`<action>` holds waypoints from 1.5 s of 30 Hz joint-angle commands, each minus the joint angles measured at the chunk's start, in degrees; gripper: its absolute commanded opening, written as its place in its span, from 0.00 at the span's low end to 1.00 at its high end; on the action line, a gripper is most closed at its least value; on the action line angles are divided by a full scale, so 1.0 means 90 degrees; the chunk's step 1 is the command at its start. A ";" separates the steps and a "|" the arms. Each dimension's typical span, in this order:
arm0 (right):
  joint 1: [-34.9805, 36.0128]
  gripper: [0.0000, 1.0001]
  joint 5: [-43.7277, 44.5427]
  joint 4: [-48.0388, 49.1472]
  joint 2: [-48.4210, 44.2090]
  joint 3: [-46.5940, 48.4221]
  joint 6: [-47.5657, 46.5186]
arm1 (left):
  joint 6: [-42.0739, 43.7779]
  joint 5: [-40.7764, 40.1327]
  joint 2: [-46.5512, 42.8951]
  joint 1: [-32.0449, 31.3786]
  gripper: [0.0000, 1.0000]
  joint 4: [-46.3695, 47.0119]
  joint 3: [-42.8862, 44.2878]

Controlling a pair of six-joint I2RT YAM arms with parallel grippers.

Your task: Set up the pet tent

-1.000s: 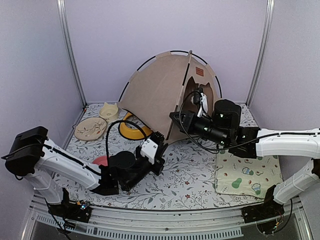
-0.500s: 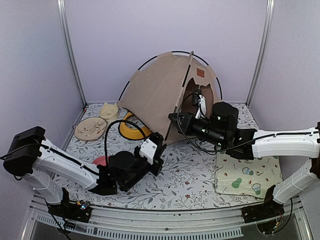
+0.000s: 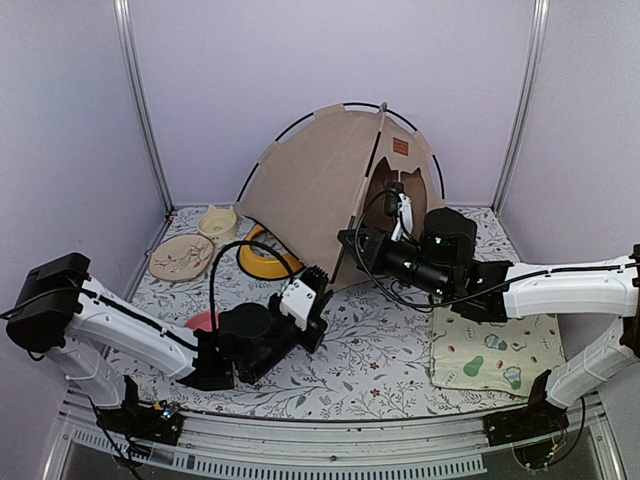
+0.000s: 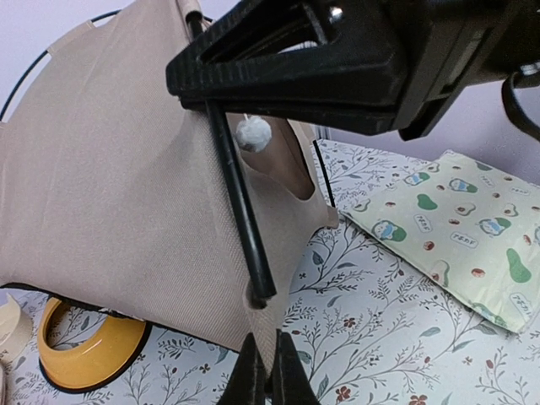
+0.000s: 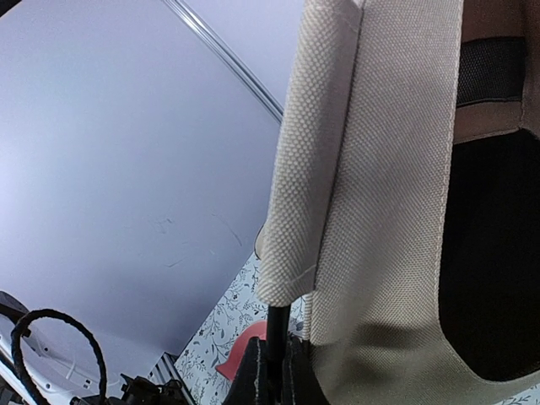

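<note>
Now: tent (image 3: 320,180) stands centre-back of top view. My right claw (image 5: 272,371) pinched tight on its front pole (image 5: 277,325), low down. My left claw (image 4: 270,371) closed, seemingly empty, bottom centre of own view, just under pole foot. Risk: thin pole slips my pinch if I drag sideways; frame springs, tent topples.

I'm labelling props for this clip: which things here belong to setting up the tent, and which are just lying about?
In the job: pet tent; right gripper, clamped on its pole.
Lying about: printed mat; yellow feeder; cat-eared bowl; tan dish.
</note>
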 commanded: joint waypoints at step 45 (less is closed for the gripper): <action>-0.0237 0.00 0.0749 0.0024 -0.0107 0.0034 -0.0128 | -0.0079 0.0862 -0.0253 -0.0336 0.00 -0.0564 -0.0033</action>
